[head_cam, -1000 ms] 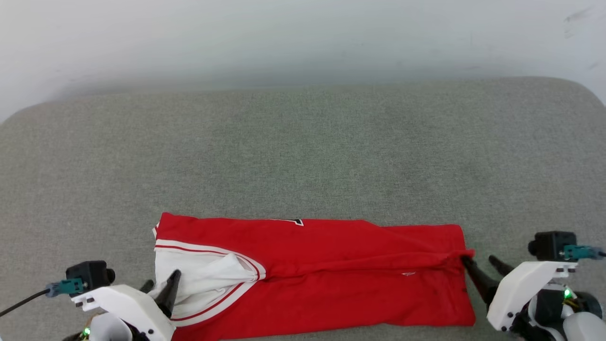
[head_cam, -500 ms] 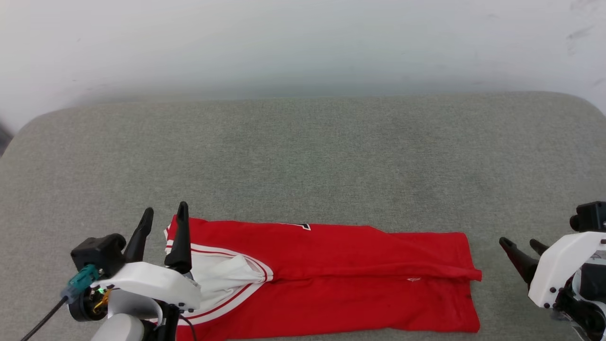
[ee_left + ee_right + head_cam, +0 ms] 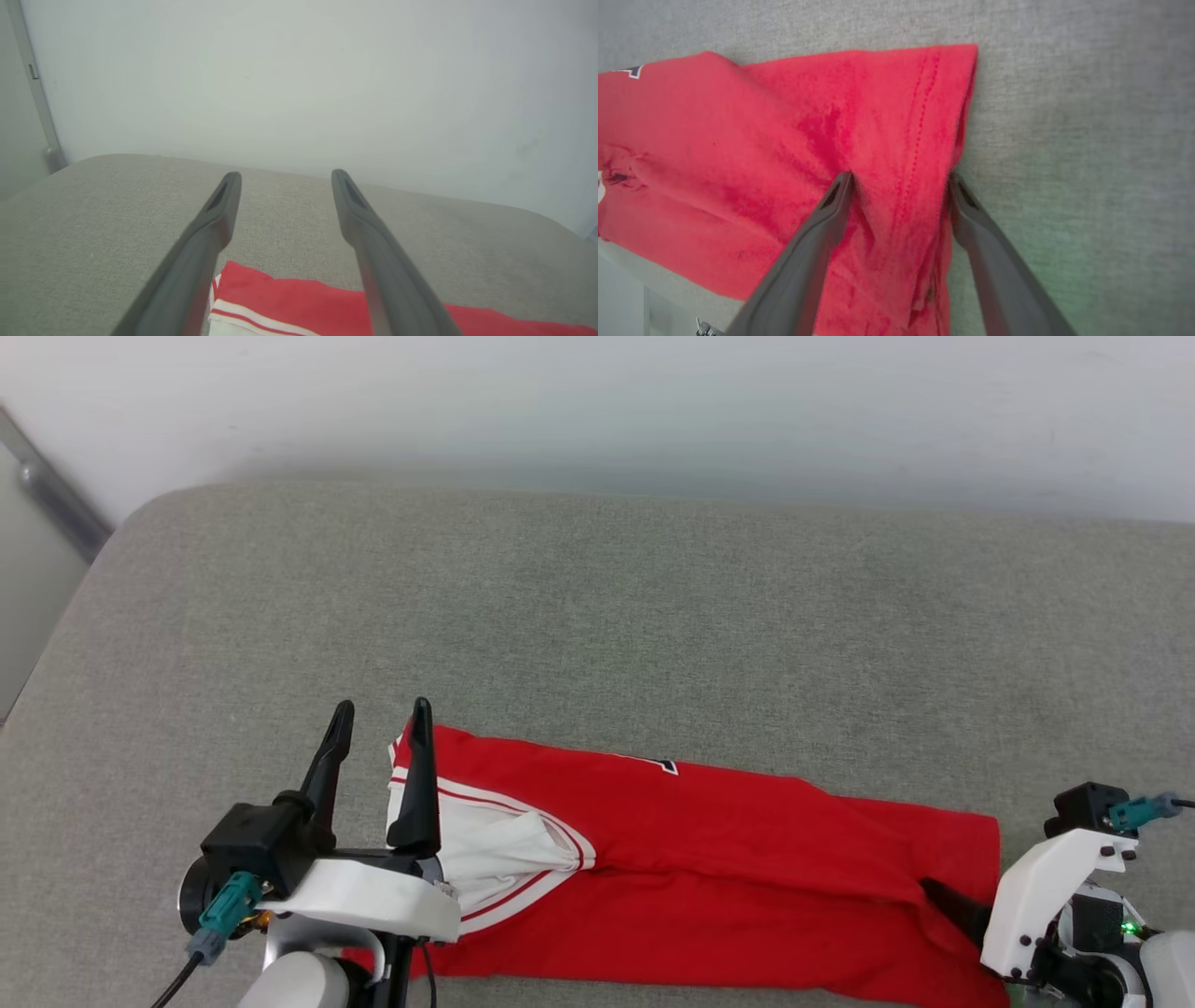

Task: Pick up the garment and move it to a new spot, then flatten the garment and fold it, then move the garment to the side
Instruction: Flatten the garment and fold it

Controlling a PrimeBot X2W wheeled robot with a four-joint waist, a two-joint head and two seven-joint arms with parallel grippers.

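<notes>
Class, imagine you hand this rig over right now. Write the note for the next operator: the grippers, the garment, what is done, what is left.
Grippers: the left gripper is open and empty, raised above the sleeve end. The right gripper is open and low at the hem, fingers astride its edge, not clamped.
Garment: the red jersey lies on the grey padded surface near the front edge, as a long band with the white sleeve on top.
Done: flattened and folded lengthwise.
Left: probably a crosswise fold, then moving it aside.
</notes>
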